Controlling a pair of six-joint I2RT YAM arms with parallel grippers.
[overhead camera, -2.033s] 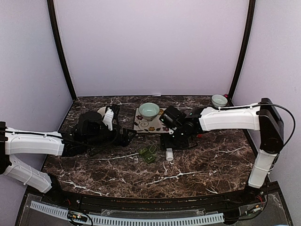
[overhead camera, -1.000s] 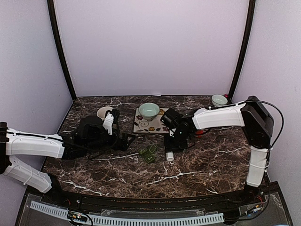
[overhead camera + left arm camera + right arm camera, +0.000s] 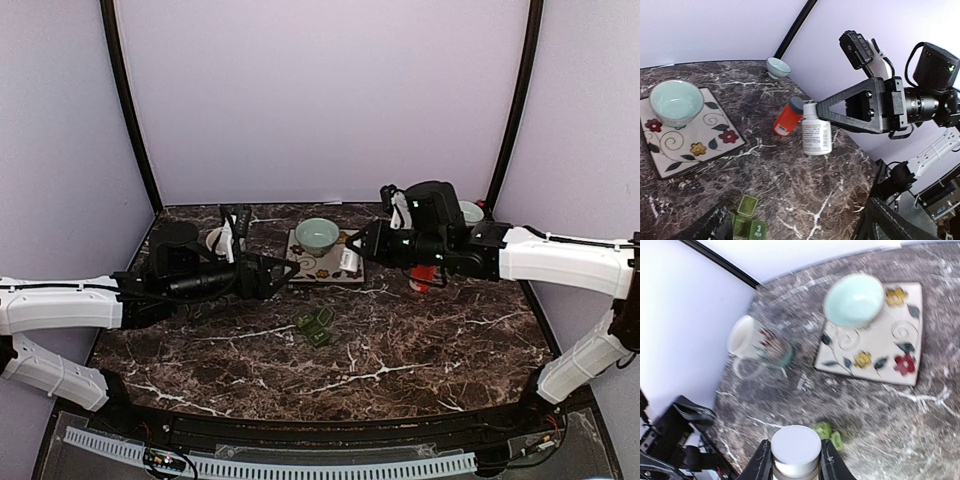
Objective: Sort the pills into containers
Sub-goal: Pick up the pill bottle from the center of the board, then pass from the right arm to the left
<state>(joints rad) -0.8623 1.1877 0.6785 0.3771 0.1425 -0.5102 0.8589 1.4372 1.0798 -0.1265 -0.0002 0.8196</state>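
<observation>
The containers are a small dark green pill box lying on the marble, also seen in the left wrist view and, blurred, in the right wrist view. One of its lids stands open. My right gripper hangs over the table's middle, shut on a white capped pill bottle, which shows upright in the air from the left wrist. My left gripper is open and empty, left of the pill box, pointing at the right gripper. No pills are visible.
A flowered square plate carries a pale green bowl at the back centre. A mug stands behind the left arm. An orange bottle stands under the right arm, and a small bowl sits in the back right corner.
The white bottle lay on the marble right of the pill box; the right gripper has closed on it and lifted it up and back. The left gripper rose and reached further right.
</observation>
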